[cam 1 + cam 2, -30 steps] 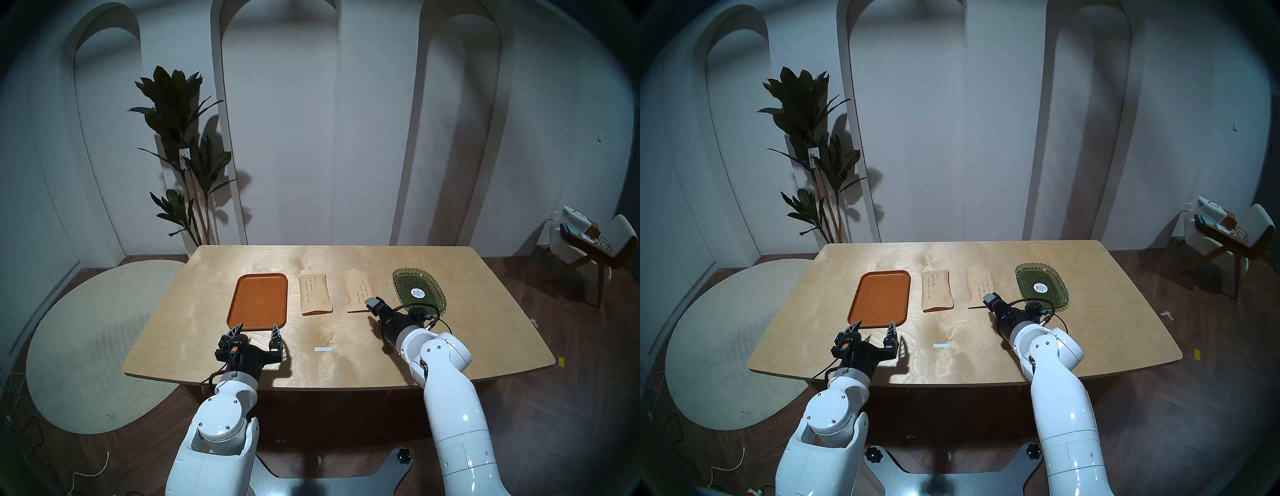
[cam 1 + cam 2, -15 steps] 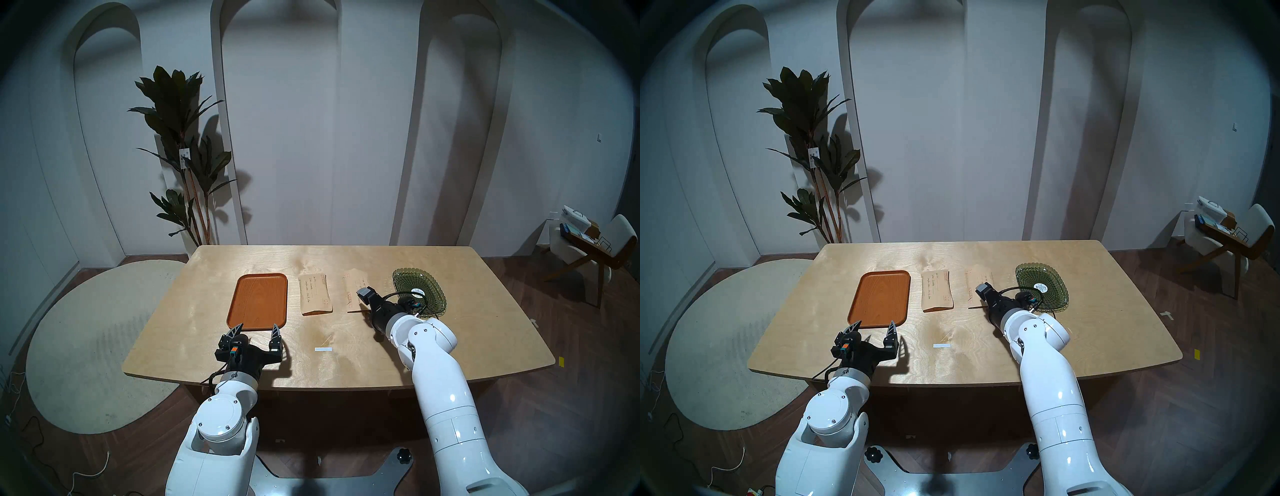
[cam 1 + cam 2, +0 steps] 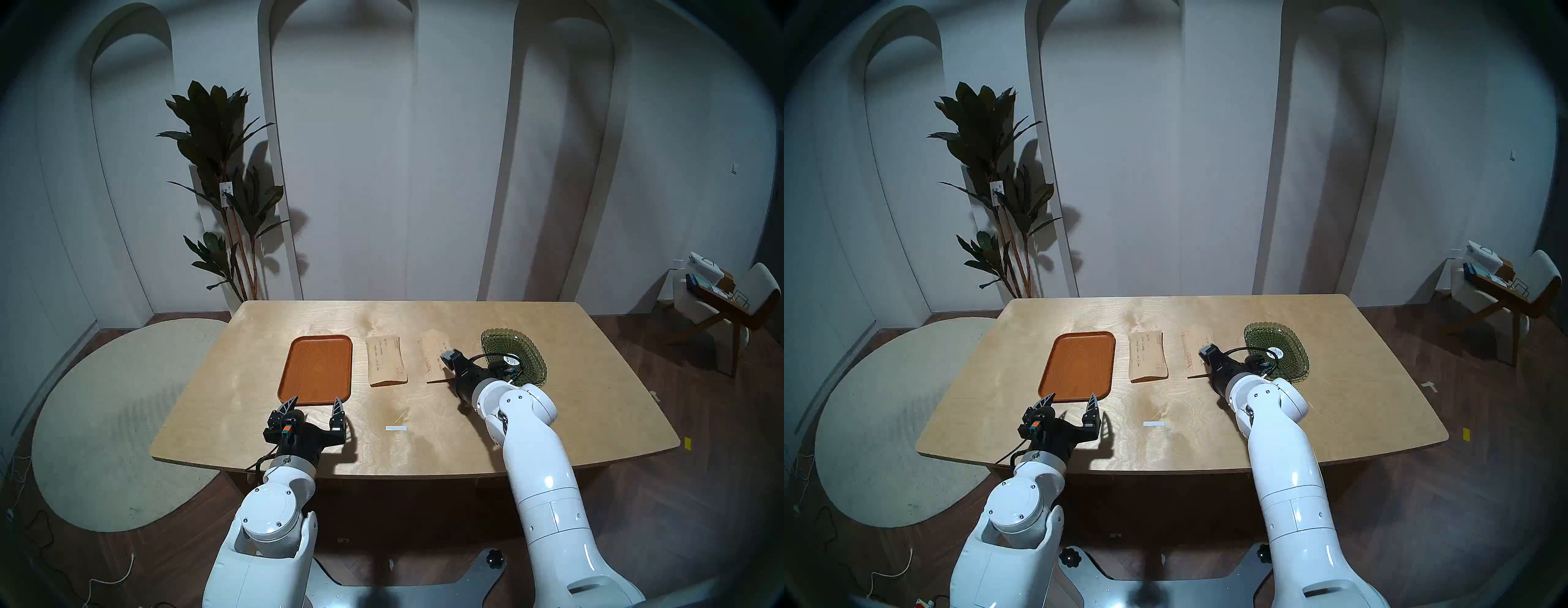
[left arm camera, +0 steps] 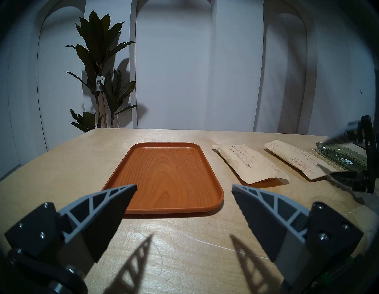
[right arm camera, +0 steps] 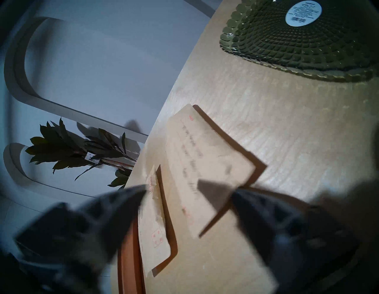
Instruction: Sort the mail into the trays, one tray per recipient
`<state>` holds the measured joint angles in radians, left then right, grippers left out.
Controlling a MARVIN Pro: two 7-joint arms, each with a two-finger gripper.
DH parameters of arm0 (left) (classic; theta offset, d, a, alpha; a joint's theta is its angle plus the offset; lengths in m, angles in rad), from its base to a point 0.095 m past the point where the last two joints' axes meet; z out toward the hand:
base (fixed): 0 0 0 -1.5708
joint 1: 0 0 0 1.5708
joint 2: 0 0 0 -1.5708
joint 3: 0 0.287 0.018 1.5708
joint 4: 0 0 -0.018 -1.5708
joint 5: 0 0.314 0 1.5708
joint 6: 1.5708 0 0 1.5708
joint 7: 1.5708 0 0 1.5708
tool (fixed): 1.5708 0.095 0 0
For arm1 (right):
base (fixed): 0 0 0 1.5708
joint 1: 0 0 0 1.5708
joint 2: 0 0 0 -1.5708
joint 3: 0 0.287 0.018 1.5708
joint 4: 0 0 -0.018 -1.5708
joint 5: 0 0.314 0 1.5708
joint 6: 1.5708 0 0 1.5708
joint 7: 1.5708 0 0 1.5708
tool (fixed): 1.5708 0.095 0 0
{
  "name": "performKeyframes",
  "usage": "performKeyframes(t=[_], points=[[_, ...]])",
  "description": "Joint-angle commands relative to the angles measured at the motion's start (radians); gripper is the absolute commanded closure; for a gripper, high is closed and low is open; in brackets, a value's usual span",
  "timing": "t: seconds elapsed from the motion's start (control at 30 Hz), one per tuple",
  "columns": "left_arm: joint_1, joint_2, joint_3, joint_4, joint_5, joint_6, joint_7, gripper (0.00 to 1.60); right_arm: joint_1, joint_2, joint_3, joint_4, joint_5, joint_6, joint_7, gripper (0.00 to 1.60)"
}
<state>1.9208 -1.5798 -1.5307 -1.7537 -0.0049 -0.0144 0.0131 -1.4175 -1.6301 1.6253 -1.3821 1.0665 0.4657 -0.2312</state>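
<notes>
Envelopes both flat on table (image 3: 594, 407) between trays: pointed-flap envelope (image 3: 432, 354) beside green glass dish (image 3: 528, 347), other envelope (image 3: 386, 360) beside wooden tray (image 3: 316, 368). Right gripper (image 5: 188, 192) fingers spread, hovering at pointed-flap envelope's near end, gripping nothing. Left gripper (image 4: 184, 187) spread wide before wooden tray.

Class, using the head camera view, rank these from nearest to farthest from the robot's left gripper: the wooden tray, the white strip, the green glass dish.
1. Wooden tray: directly ahead of the left gripper, its near edge at the fingertips.
2. White strip: on the table to the gripper's right.
3. Green glass dish: far right, beyond the right arm's wrist.
</notes>
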Motion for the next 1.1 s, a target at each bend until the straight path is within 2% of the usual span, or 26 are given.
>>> performKeyframes(t=[0.0, 0.3, 0.67, 0.7, 0.83, 0.87, 0.9, 1.07], points=[[-0.004, 0.000, 0.000, -0.020, 0.000, -0.003, 0.000, 0.00, 0.005, -0.011, 0.004, -0.005, 0.002, -0.015, -0.007, 1.60], [-0.004, 0.000, 0.000, -0.020, 0.000, -0.003, 0.000, 0.00, 0.022, -0.003, -0.016, 0.000, -0.020, -0.033, -0.018, 1.60], [-0.007, 0.000, 0.000, -0.016, 0.000, -0.004, 0.000, 0.00, 0.155, 0.032, -0.062, -0.030, -0.098, -0.051, -0.044, 1.60], [-0.007, 0.000, 0.000, -0.015, 0.000, -0.004, 0.000, 0.00, 0.139, 0.031, -0.062, -0.061, -0.100, -0.055, -0.044, 1.60], [-0.007, 0.000, 0.000, -0.015, 0.000, -0.005, 0.000, 0.00, 0.196, 0.045, -0.065, -0.062, -0.117, -0.056, -0.050, 1.60], [-0.007, 0.000, 0.000, -0.014, 0.000, -0.005, 0.000, 0.00, 0.181, 0.047, -0.065, -0.088, -0.120, -0.060, -0.050, 1.60], [-0.007, 0.000, 0.000, -0.015, 0.000, -0.005, 0.000, 0.00, 0.209, 0.051, -0.066, -0.072, -0.125, -0.057, -0.054, 1.60], [-0.007, 0.000, 0.000, -0.016, 0.000, -0.005, 0.000, 0.00, 0.236, 0.069, -0.062, -0.083, -0.138, -0.052, -0.065, 1.60]])
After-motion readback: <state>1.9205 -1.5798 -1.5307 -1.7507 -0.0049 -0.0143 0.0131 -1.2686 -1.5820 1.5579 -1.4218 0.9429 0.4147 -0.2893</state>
